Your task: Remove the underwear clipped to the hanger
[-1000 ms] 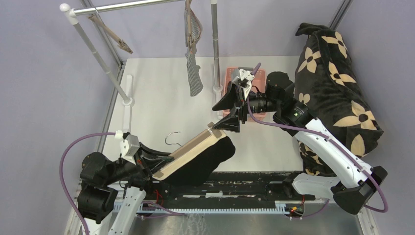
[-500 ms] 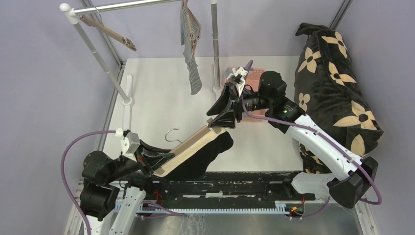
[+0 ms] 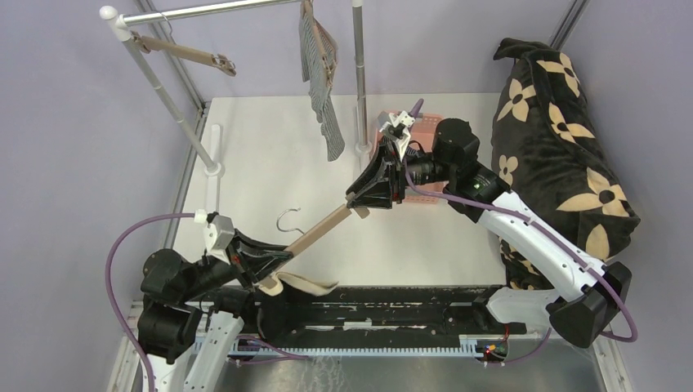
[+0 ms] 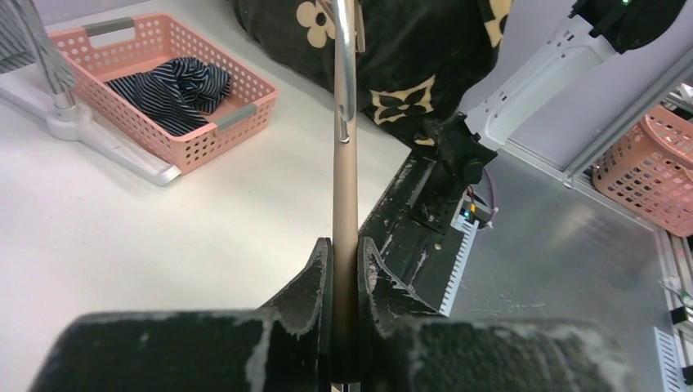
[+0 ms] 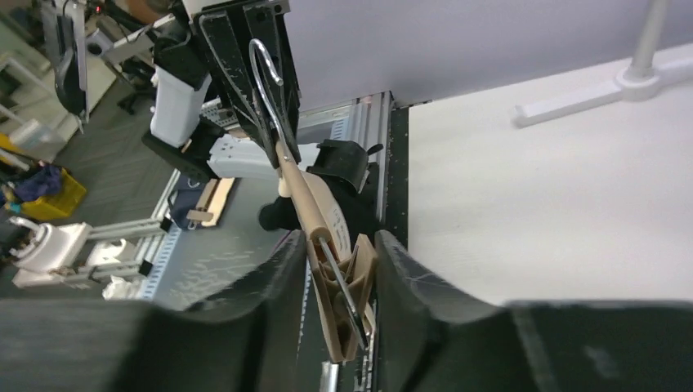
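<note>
Bright, even light casts faint shadows on the table; near foregrounds blur in both wrist views.

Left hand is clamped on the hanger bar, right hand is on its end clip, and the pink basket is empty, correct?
Not quite. The pink basket is not empty: the navy striped briefs lie in it, as the left wrist view shows. The rest stands: the left hand clamps the hanger bar and the right hand is partly open at its end clip.
</note>
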Controlling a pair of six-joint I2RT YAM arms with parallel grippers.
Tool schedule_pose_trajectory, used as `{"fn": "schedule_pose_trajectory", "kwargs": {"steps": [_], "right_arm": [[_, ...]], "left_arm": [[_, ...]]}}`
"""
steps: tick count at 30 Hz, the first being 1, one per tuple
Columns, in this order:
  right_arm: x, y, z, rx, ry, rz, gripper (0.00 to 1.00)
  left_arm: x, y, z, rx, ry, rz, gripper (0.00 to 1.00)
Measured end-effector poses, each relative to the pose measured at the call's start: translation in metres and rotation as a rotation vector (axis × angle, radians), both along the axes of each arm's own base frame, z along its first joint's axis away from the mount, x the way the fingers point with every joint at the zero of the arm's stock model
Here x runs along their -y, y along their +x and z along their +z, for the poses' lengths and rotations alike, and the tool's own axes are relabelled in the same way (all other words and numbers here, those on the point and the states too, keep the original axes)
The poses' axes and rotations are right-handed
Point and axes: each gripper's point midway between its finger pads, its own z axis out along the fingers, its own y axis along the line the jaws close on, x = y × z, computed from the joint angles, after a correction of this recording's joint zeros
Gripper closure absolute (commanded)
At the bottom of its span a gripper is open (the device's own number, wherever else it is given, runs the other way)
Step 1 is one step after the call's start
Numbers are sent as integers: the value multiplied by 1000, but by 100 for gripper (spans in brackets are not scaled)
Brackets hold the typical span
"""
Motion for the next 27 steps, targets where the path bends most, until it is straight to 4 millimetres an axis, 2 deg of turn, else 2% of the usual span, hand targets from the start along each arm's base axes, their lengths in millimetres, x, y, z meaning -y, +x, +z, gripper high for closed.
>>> {"fn": "schedule_pose_trajectory", "kwargs": {"steps": [1, 3, 7, 13, 16, 19, 23, 27], "right_arm": [[0, 3, -1, 8, -4, -20, 42], [1, 8, -3, 13, -13, -59, 38], [7, 20, -1, 53, -14, -174, 36], [36, 30, 9, 155, 71, -416, 29], [46, 37, 10, 184, 137, -507, 27], [40, 47, 5, 166, 188, -531, 26], [19, 69, -4, 92, 232, -522, 27], [-3, 89, -11, 20, 296, -493, 27]], "left_arm": [[0, 2, 0, 3, -3, 2, 97], [0, 7, 1, 12, -12, 14, 97], [-1, 20, 12, 68, -46, 55, 97], [3, 44, 35, 137, -124, 71, 97], [7, 60, 39, 141, -158, 69, 97], [11, 76, 39, 132, -193, 71, 97], [16, 95, 37, 109, -238, 67, 97], [18, 101, 43, 119, -267, 58, 97]]}}
